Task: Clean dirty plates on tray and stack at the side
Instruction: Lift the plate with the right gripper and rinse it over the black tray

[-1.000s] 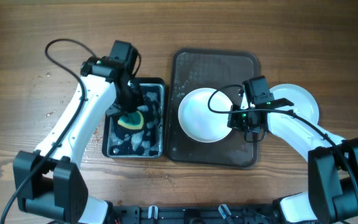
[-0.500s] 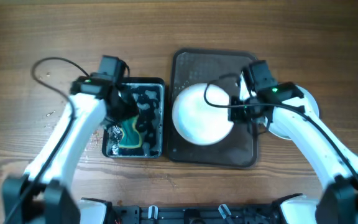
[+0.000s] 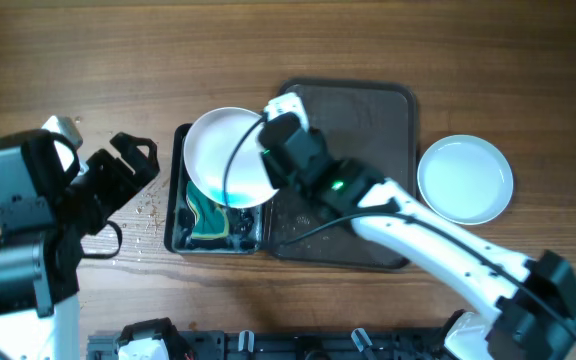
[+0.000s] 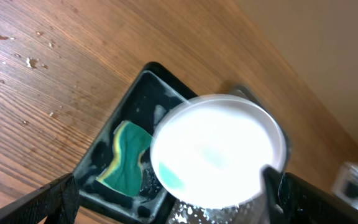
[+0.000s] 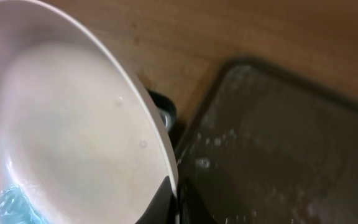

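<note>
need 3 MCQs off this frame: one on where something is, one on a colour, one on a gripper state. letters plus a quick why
1. Where is the plate that the right gripper holds?
A. Flat on the brown tray
B. Above the black tray
C. On the tabletop
2. What colour is the sponge?
A. Red
B. White
C. Teal with yellow
3. How is the left gripper?
A. Open, empty
B. Shut on the sponge
C. Shut on a plate

B: overhead, it covers the black tray's top end, off the brown tray.
C: the left wrist view shows teal with a yellow edge.
A: its fingers stand apart with nothing between them.
</note>
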Tool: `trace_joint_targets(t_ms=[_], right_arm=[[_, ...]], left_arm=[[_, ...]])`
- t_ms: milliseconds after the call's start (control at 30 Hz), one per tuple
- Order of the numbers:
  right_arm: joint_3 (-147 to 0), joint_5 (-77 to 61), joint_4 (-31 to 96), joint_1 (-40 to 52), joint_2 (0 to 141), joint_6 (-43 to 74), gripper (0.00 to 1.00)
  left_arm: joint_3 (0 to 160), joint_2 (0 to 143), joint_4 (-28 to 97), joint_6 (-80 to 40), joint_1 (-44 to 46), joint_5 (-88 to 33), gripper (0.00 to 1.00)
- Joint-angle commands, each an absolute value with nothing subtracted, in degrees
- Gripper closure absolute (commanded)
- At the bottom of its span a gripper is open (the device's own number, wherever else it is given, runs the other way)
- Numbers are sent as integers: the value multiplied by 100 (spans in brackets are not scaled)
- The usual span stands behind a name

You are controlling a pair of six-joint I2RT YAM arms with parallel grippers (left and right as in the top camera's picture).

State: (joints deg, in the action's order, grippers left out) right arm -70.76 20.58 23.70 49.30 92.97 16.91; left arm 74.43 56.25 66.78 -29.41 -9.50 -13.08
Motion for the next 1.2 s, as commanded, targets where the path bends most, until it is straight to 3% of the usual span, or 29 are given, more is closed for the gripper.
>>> trace_joint_targets(t_ms=[0, 533, 1167], right_arm=[[-7168, 3924, 1925, 5365, 9430, 1127, 96], [-7168, 6687, 1013, 6563, 9428, -1385, 96], [-7168, 6945, 642, 7091, 9430, -2255, 96]], left_arm=[[7507, 5472, 6696, -2893, -991, -1496, 0], [7507, 5529, 6694, -2893, -991, -1496, 0], [7507, 5529, 6694, -2893, -991, -1496, 0]])
